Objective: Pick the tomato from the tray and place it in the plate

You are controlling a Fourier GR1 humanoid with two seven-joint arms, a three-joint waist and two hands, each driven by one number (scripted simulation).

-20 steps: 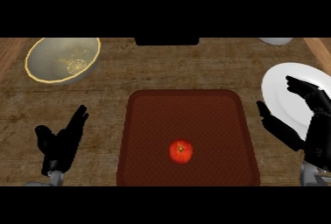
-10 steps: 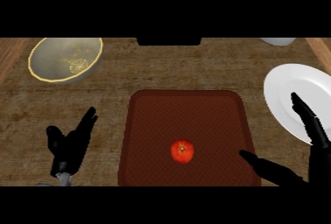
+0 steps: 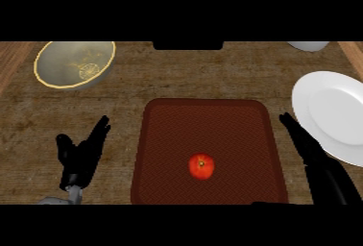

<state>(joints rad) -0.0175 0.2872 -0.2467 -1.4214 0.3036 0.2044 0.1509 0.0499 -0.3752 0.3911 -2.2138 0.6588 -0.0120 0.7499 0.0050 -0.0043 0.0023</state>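
The right hand (image 3: pixel 319 163) hangs open at the right edge of the tray (image 3: pixel 163 144), fingers straight and apart, holding nothing, with its tips just left of the rim of the white plate (image 3: pixel 333 115). The tomato (image 3: pixel 202 166) lies alone on the tray's near half, just left of that hand and well apart from the plate. To do the reach well, I judge the hand should swing left and low, keep the thumb spread, and close only once the tomato sits between thumb and fingers. The left hand (image 3: pixel 81 153) rests open on the counter (image 3: pixel 212 72) left of the tray. A bowl (image 3: pixel 74 62) sits far left.
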